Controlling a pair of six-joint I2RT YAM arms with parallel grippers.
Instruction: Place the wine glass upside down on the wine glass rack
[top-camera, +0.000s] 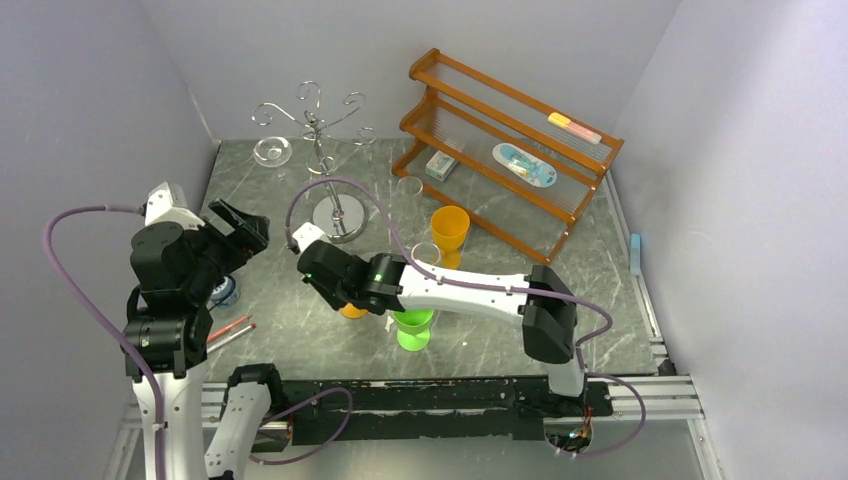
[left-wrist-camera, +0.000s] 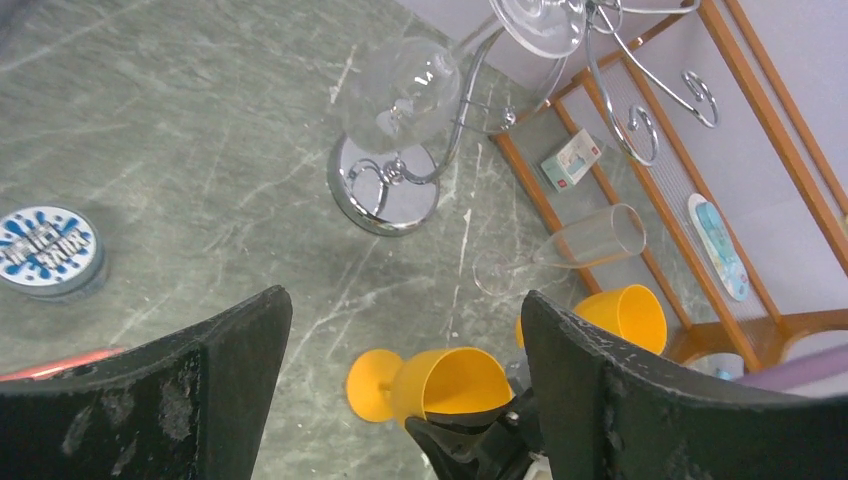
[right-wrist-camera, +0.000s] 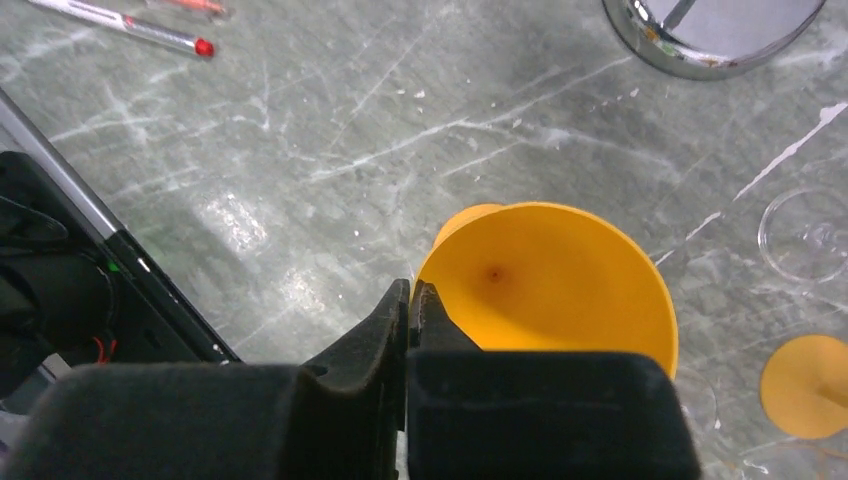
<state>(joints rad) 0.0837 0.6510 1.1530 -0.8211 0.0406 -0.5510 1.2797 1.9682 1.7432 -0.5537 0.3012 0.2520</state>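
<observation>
Orange wine glass (right-wrist-camera: 545, 275) in right pincer (right-wrist-camera: 410, 298) (rim partly hidden).

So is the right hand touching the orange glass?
Touching. The right wrist view shows the right hand pinched shut on the rim of the orange glass.

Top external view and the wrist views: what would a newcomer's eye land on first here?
The right tool, its arm stretched across to the table's left-centre, is shut on the rim of an orange goblet. Behind it stands the silver rack, with a clear glass hanging upside down from one arm. The left tool is open, looking down on the goblet.
</observation>
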